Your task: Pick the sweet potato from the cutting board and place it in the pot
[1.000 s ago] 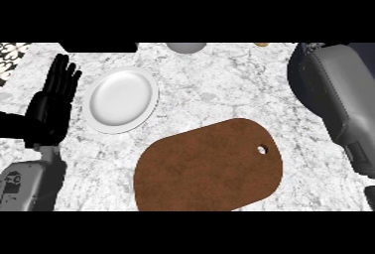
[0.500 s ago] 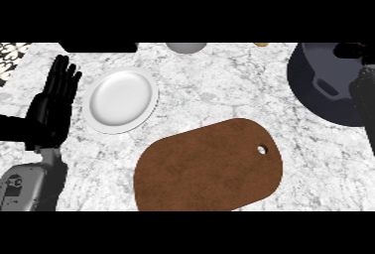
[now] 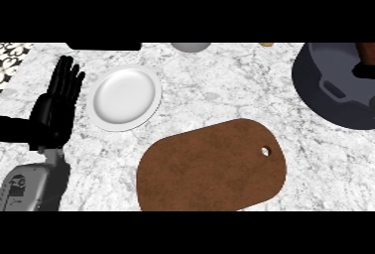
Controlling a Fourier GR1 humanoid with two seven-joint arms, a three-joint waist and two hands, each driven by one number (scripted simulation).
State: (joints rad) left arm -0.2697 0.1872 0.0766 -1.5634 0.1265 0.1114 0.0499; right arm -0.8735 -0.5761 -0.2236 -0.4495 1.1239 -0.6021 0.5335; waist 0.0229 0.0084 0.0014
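The brown cutting board [image 3: 212,168] lies at the lower middle with nothing on it. The dark grey pot [image 3: 333,92] sits at the right edge, partly cut off. A reddish-brown piece, seemingly the sweet potato [image 3: 367,51], shows within the pot's outline at the upper right edge. Just below it a black bit of my right hand [image 3: 364,70] pokes in from the right edge, and how it stands to the sweet potato is hidden. My left hand [image 3: 57,101] rests open at the left, fingers pointing up, beside the plate.
A white plate [image 3: 126,97] lies left of the middle. A grey round object [image 3: 192,46], a black object [image 3: 102,45] and a small tan thing [image 3: 267,44] line the far edge. Patterned surface [image 3: 13,53] shows at the top left.
My right forearm, which lay across the pot, has drawn away to the right, baring the pot. The left hand, plate and board have kept still.
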